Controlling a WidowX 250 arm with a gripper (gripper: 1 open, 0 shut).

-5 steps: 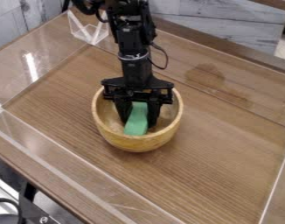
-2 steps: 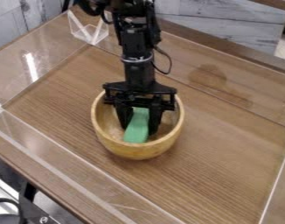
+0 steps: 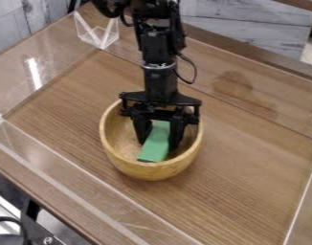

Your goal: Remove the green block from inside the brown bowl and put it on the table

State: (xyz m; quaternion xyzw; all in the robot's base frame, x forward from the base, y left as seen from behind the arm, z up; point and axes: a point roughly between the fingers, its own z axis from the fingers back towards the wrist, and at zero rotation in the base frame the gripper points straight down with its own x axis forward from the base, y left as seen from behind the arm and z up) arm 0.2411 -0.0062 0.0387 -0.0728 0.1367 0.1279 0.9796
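A: One view only, a camera looking down at an angle onto a wood-grain bench (image 3: 235, 182) with low clear walls along its edges. What sits on it?

B: A round tan brown bowl (image 3: 121, 158) near the middle. A black robot arm reaches steeply down into it from above.

A: Where is the green block (image 3: 156, 147)?

B: Inside the bowl. It stands tilted, its upper end between the tips of the tool (image 3: 160, 122), its lower end near or on the bowl floor; I cannot tell whether it has lifted clear.

A: And the tool itself?

B: Its two black fingers are clamped together on the block's upper end. They come from above because the thick bowl wall blocks any sideways approach.

A: Why hold the block by one end?

B: My guess is that only that end was easy to reach over the rim, so the block hangs slanted.

A: How far along is the task?

B: Grasped but not out, I judge. The block must rise above the rim, then travel to bare bench beside the bowl.
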